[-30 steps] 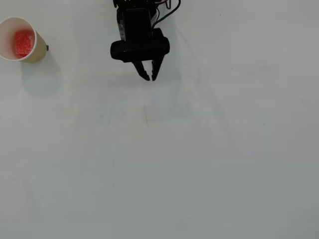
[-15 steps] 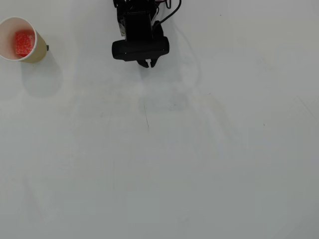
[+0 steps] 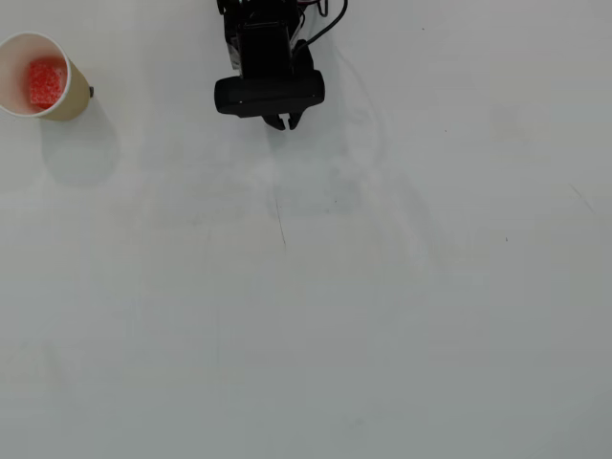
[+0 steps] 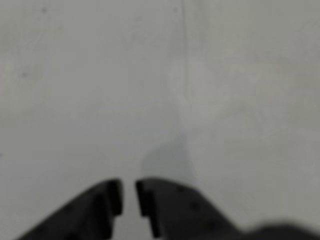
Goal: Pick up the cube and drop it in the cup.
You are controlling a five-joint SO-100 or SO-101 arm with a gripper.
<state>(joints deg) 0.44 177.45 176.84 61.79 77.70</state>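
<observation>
The cube (image 3: pixel 45 82) lies inside the cup (image 3: pixel 69 105) at the overhead view's top left, well apart from the jaws (image 3: pixel 285 122), nearly closed and empty, so only a stray sweep leftward could topple it.

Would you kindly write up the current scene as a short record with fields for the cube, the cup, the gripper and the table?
cube: red cube, lying inside the cup
cup: cream paper cup, at the upper left of the overhead view, slightly tilted as seen
gripper: gripper at the top centre of the overhead view, far from the cup; fingertips almost together with a narrow gap in the wrist view, holding nothing
table: plain white table, faint scuff marks
task status: cube appears to be in the cup already
</observation>
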